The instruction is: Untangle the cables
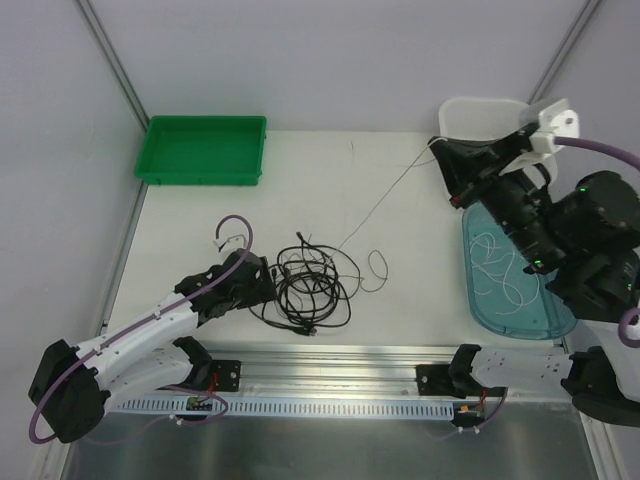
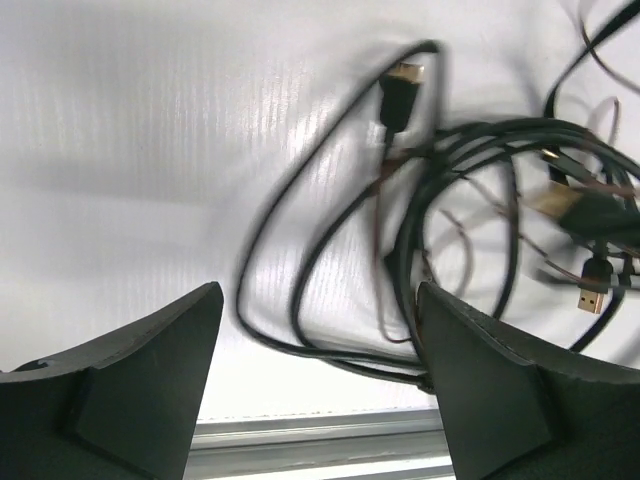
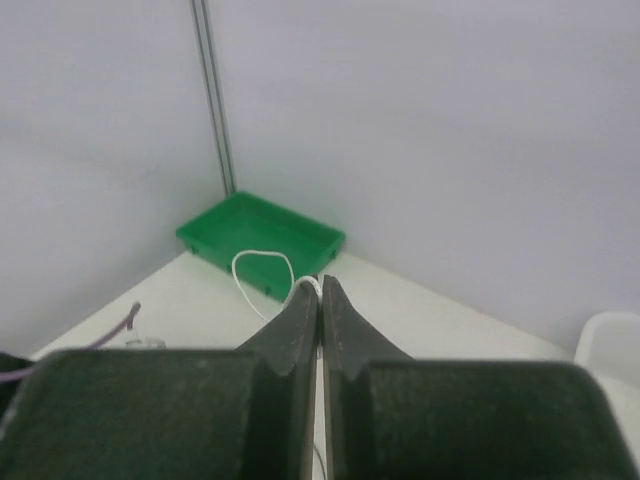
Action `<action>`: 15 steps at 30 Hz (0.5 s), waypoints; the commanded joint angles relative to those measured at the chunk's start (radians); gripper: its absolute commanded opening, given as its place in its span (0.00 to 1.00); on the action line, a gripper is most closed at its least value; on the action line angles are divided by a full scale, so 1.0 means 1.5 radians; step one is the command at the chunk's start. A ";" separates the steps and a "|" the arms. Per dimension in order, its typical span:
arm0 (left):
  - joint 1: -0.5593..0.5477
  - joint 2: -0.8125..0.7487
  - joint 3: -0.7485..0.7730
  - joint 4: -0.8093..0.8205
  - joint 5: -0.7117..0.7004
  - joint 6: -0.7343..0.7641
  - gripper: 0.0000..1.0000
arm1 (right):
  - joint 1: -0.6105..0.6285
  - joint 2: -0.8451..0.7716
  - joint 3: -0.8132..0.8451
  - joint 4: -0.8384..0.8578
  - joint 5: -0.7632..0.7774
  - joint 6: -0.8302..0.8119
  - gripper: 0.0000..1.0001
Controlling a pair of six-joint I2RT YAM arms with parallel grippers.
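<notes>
The cables (image 1: 312, 286) lie as a tangle of black cords with small plugs in the middle of the white table. Beside them, on their left edge, is my left gripper (image 1: 266, 288), open. In the left wrist view the black loops (image 2: 330, 290) run between its two spread fingers (image 2: 150, 385), and gold-tipped plugs (image 2: 400, 85) show further off. My right gripper (image 1: 440, 150) is raised at the right, shut on a thin white cable (image 1: 385, 198) that stretches taut down to the tangle. That white cable (image 3: 262, 258) loops out of the shut gripper tips (image 3: 321, 285).
A green tray (image 1: 203, 150) stands at the back left. At the right, a blue tray (image 1: 545, 322) holds coiled white cord (image 1: 500, 275), and a white bin (image 1: 478, 115) stands behind it. The table's metal front rail (image 1: 330, 355) runs close below the tangle.
</notes>
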 commanded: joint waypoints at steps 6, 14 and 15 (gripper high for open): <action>0.007 0.047 -0.021 0.016 -0.023 -0.028 0.77 | 0.000 -0.036 0.018 0.150 0.029 -0.065 0.01; 0.006 0.021 -0.001 0.030 0.023 -0.008 0.79 | -0.037 0.022 -0.206 0.006 0.059 0.074 0.01; 0.007 0.013 -0.001 0.030 0.028 -0.005 0.80 | -0.048 0.029 -0.222 -0.023 0.046 0.095 0.01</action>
